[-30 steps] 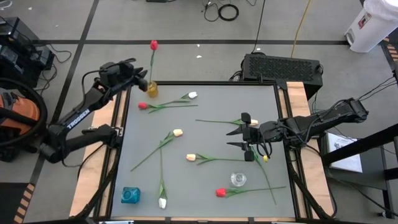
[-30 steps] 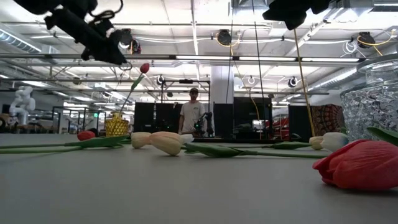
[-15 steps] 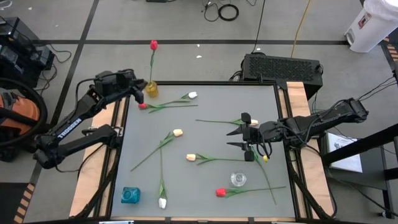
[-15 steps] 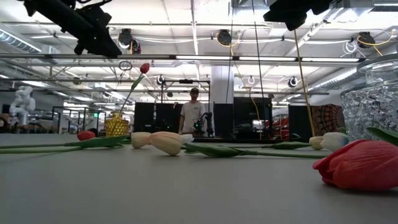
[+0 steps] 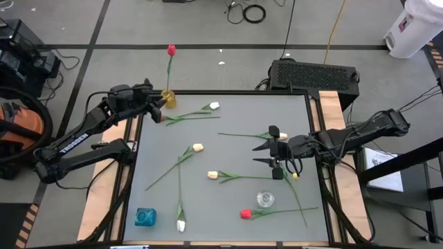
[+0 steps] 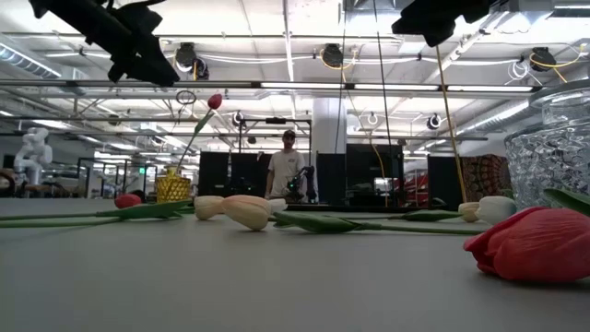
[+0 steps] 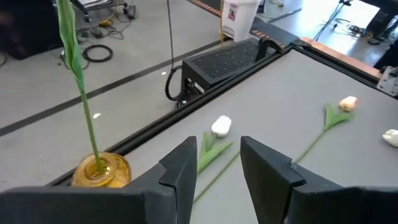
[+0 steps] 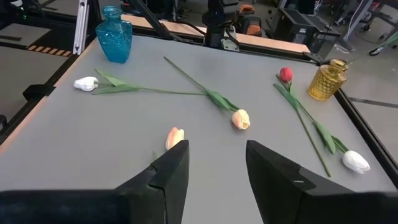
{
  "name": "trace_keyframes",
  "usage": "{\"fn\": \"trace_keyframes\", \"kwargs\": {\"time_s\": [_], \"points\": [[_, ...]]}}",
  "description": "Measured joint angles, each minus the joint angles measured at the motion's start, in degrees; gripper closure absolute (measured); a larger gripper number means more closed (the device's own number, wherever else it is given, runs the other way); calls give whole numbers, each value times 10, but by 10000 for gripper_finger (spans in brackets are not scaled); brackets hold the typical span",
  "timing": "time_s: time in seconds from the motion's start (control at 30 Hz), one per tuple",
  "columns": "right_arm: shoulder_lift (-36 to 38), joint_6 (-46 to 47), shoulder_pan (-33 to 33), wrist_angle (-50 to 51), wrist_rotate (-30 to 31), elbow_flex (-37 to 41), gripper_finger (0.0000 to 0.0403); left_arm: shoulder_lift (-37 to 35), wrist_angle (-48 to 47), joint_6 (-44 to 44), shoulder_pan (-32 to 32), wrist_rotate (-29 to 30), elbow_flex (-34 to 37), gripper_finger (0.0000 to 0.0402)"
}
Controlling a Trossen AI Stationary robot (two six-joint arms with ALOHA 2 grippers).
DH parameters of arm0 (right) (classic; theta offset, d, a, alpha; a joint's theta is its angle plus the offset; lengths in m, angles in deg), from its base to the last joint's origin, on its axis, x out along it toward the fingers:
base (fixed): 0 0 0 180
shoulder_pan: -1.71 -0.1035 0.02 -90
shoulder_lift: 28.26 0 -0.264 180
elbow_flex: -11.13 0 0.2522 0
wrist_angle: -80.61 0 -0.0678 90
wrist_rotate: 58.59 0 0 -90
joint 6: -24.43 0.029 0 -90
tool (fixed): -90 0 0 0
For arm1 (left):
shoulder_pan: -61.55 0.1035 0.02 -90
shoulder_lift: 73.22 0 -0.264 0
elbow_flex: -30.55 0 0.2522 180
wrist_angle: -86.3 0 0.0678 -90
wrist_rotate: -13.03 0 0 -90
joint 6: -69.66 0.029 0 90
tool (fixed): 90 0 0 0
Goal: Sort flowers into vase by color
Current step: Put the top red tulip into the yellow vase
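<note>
- The left tool (image 5: 158,105) hovers over the far left corner of the surface (image 5: 228,138), its fingers spread with a clear gap and nothing between them.
- Just beside it, at the corner, stands the yellow vase (image 5: 168,99), already holding one red tulip (image 5: 171,50) upright.
- Almost straight below this tool lies the next red tulip (image 7: 214,174), of which only the stem shows, between the fingers in the left wrist view. Its head sits under the tool in the high view.
- That stem runs away from the tool toward the surface's middle, beside a white tulip (image 5: 214,106) lying nearly parallel.
- The left arm is clearly the nearer one. As I judge it, the coming move is a short drop onto the stem near the head, the fingers set across its long axis.
- The right tool (image 5: 265,153) waits spread and empty near the middle right, with cream tulips (image 8: 240,119) ahead of it.
</note>
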Motion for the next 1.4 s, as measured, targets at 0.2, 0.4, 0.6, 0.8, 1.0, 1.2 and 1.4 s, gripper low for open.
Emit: {"fn": "trace_keyframes", "kwargs": {"time_s": [0.2, 0.4, 0.6, 0.8, 1.0, 1.2, 1.4], "points": [[0, 7, 0, 8, 0, 0, 252, -32, -33, -38, -36, 13, 0, 272], [0, -7, 0, 8, 0, 0, 252, -69, -86, -84, -74, 45, 0, 272], [0, -11, 0, 8, 0, 0, 252, -88, -123, -140, -86, 53, 0, 272], [0, -17, 0, 8, 0, 0, 252, -85, -123, -198, -86, 55, 0, 272], [0, -25, 0, 19, 0, 0, 252, -78, -123, -240, -86, 41, 0, 272], [0, -25, 0, 29, 0, 0, 252, -77, -122, -265, -86, 25, 0, 272], [0, -34, 0, 34, 0, 0, 252, -77, -120, -331, -86, 24, 0, 272]]}}
